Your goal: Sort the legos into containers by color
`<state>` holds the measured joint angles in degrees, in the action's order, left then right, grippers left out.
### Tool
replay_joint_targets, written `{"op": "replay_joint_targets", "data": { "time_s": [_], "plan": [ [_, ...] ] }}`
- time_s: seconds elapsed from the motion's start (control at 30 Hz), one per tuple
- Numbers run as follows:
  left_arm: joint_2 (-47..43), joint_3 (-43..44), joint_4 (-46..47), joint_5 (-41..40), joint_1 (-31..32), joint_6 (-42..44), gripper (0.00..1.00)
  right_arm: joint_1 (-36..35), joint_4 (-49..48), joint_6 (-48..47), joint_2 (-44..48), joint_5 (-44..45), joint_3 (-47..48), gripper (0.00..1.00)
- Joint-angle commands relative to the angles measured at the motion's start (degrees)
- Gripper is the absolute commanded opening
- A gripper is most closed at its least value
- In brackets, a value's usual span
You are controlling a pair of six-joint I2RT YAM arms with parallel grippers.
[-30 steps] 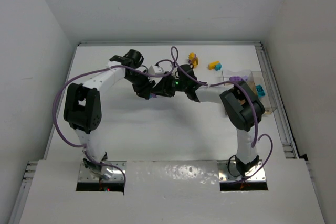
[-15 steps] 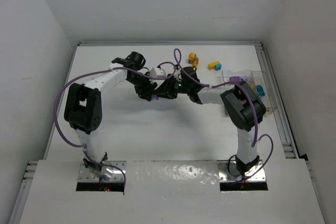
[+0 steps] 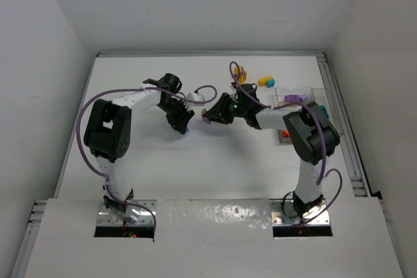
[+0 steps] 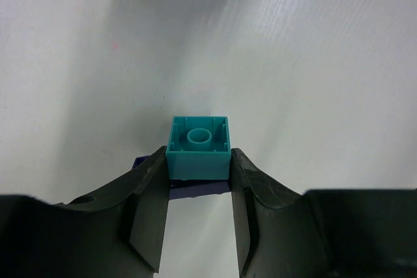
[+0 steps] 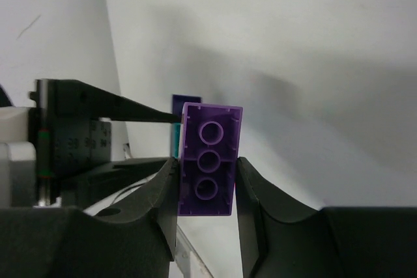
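Observation:
My left gripper [image 3: 183, 125] is shut on a teal brick [image 4: 199, 146] with a dark blue-purple piece [image 4: 195, 190] stuck under it, held above the table. My right gripper [image 3: 208, 118] is shut on a long purple brick [image 5: 208, 167], which also shows in the top view [image 3: 206, 120]. The two grippers face each other a short gap apart mid-table. The clear compartment box [image 3: 320, 92] stands at the right, partly hidden by the right arm, with a purple brick [image 3: 296, 97] and an orange brick [image 3: 285, 135] in it.
A yellow-orange clump [image 3: 240, 73] and a yellow-blue clump [image 3: 265, 81] lie at the back of the table near the box. The left gripper's body [image 5: 78, 141] fills the left of the right wrist view. Purple cables loop above both arms.
The two grippers were pressed together on one clump; they have now pulled apart, the left keeping the teal piece and the right the purple brick. The right wrist has moved right.

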<state>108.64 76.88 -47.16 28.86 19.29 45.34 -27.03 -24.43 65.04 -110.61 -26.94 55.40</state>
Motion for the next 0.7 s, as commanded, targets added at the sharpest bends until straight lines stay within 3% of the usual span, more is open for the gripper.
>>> {"op": "replay_joint_targets", "data": {
  "time_s": [0.0,0.13,0.23,0.33,0.43,0.5,0.67],
  "plan": [
    [-1.32,1.25,1.45,0.93,-0.30,-1.05,0.00,3.20,5.33,-4.65,6.53,3.29,-0.38,0.00],
    [-3.61,1.69,1.36,-0.21,-0.30,-2.36,0.00,9.52,24.03,-21.66,13.83,12.33,3.65,0.00],
    [-5.36,1.87,2.06,-0.47,-0.39,-4.47,0.00,13.74,44.92,-36.17,18.40,24.09,13.73,0.00],
    [-6.60,2.13,2.77,-0.21,-0.39,-6.66,0.00,19.18,51.39,-41.47,20.60,37.95,18.77,0.00],
    [-6.77,3.09,3.21,0.32,-0.39,-8.42,0.00,24.11,52.72,-35.19,19.65,44.59,20.10,0.00],
    [-7.04,3.71,3.47,0.84,-0.39,-9.21,0.00,29.20,53.16,-24.50,18.50,44.69,19.93,0.00],
    [-7.74,5.56,3.21,0.85,-0.39,-10.19,0.00,30.28,44.48,-4.45,18.67,52.13,13.26,0.00]
  ]
}}
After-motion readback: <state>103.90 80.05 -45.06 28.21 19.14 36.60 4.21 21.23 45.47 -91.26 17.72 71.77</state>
